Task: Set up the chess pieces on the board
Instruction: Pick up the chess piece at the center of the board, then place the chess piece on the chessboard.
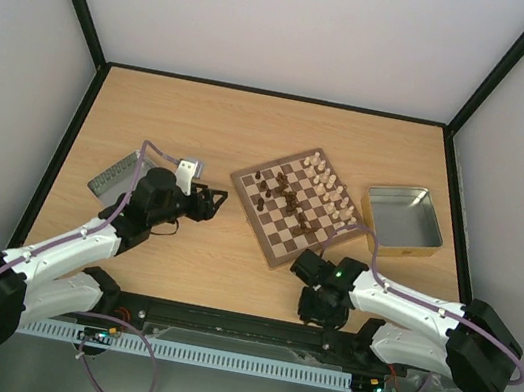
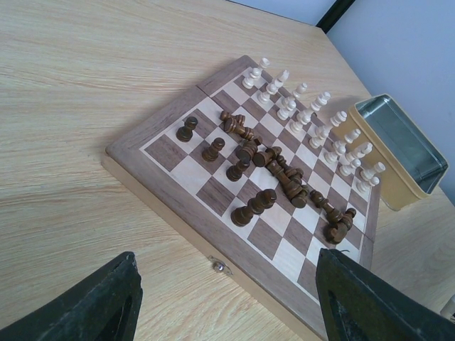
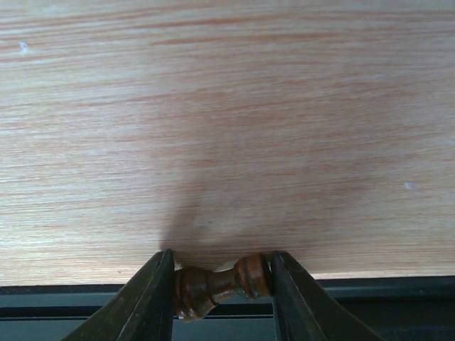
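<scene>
Progress check: roughly half done, the dark side is still a mess

White pieces (image 1: 329,188) stand in two tidy rows along the far-right edge of the board (image 1: 276,246), so that half looks sorted. The dark pieces (image 2: 277,170) are the job left: a handful are upright and most are toppled in a heap mid-board, none in home rows as far as I can tell. Right gripper (image 3: 222,275) is clamped end to end on one dark piece (image 3: 212,285) lying sideways, off the board's near side by the edge of the table (image 1: 203,125). Left gripper (image 1: 217,204) hangs left of the board, jaws apart, empty. Gold tin (image 1: 405,250) sits right of the board and grey tin (image 1: 113,175) well left, neither in the way. I'd guess the heap itself will crowd any placement.
</scene>
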`<state>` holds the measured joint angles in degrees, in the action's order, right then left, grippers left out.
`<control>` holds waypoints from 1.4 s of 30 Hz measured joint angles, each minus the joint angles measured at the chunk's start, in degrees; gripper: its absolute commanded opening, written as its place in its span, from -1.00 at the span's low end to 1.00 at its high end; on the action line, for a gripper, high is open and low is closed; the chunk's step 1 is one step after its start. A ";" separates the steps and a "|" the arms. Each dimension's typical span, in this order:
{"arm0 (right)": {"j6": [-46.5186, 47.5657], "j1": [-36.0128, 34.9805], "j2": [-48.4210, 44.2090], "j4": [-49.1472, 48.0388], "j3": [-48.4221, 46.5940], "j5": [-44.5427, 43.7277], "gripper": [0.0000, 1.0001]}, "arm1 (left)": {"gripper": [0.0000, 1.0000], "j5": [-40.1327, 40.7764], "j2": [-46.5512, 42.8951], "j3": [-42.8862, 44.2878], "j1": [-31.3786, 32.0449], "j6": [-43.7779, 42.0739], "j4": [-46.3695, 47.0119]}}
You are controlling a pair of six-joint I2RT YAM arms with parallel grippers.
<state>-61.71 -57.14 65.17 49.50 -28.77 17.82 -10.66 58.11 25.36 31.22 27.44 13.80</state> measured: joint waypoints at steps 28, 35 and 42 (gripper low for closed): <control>10.08 2.73 12.39 -16.41 -17.66 -19.69 -0.24 | 0.37 -1.79 4.61 -7.52 9.77 10.67 12.87; 13.33 3.10 18.14 -18.21 -18.56 -24.04 -0.22 | 0.37 1.44 4.11 -7.52 9.77 11.85 12.85; 14.14 3.98 19.82 -21.38 -18.67 -24.46 -0.21 | 0.37 2.43 3.96 -7.52 9.77 11.82 12.46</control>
<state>-47.57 -53.17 84.99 28.12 -47.44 -6.63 -8.23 62.06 17.85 40.99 39.27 26.26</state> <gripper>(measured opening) 0.392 0.685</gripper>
